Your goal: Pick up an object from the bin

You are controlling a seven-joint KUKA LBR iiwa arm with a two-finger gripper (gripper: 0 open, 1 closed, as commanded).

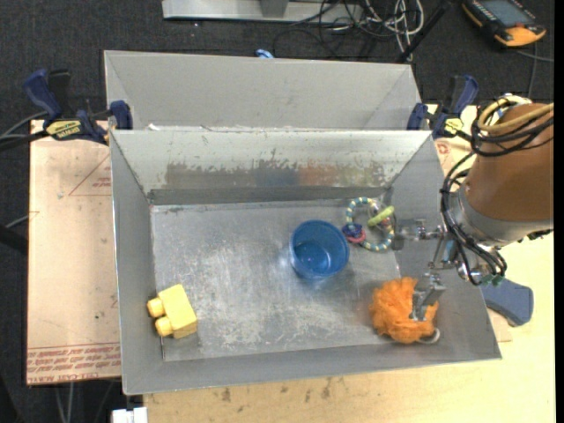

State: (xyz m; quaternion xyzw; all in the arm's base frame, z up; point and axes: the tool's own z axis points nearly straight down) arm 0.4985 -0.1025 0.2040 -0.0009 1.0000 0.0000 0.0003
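The gripper (427,302) is positioned low in the near right corner of the bin (229,289), directly at an orange fluffy ball (395,311) that lies against the right wall. The gripper meets the right side of the ball; whether it is wide, narrow or closed on the ball cannot be told from this view. The ball rests on the bin floor, so the pick is judged not yet complete: the approach to the corner is done, while a confirmed grasp and the lift remain. Three other things lie apart from the gripper: a blue cup (318,250) standing open side up near the centre, a ring of coloured beads (370,223) near the back right, and a yellow toy block (173,312) in the near left corner. The bin floor is bare grey metal, scuffed and dull, with walls that slope outward. The arm (511,174), under its orange cover with cables at the wrist, enters over the right rim. Around the bin the room shows a dark floor, with loose cables (370,7) beyond the back wall.
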